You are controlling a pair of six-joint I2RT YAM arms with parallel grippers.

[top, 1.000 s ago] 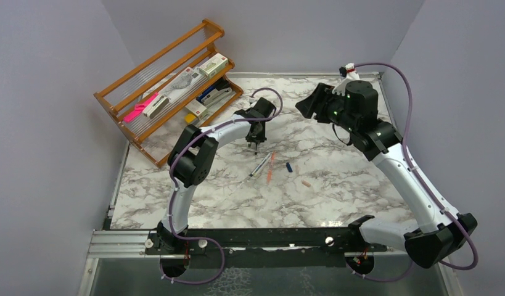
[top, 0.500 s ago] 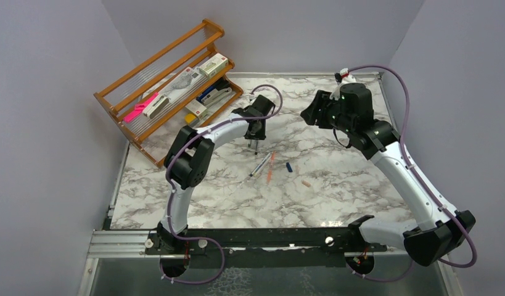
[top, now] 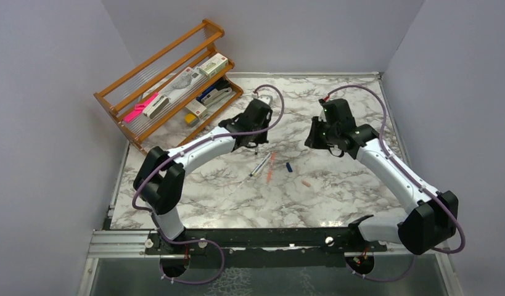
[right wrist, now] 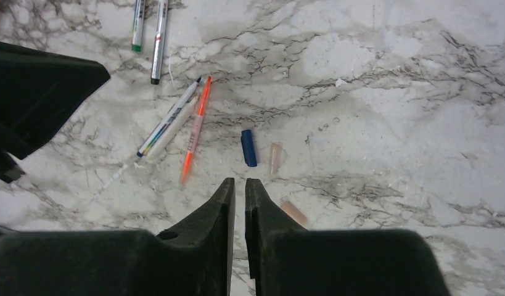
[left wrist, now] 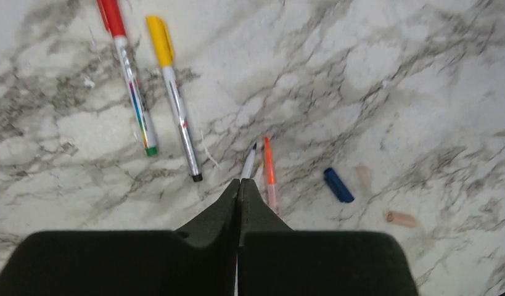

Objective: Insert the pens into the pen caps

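Both the left gripper (left wrist: 239, 184) and right gripper (right wrist: 240, 184) hung shut and empty, so descending unopened could have knocked the blue cap (right wrist: 249, 148) or rolled the orange pen (right wrist: 194, 132) at mid-frame.

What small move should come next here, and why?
Probably open the right jaws. They stand shut and empty above the table, and the dark blue cap lies loose just ahead of them, beside the uncapped orange pen and white pen. The left jaws are shut and empty too, so neither arm can grasp anything as it stands.
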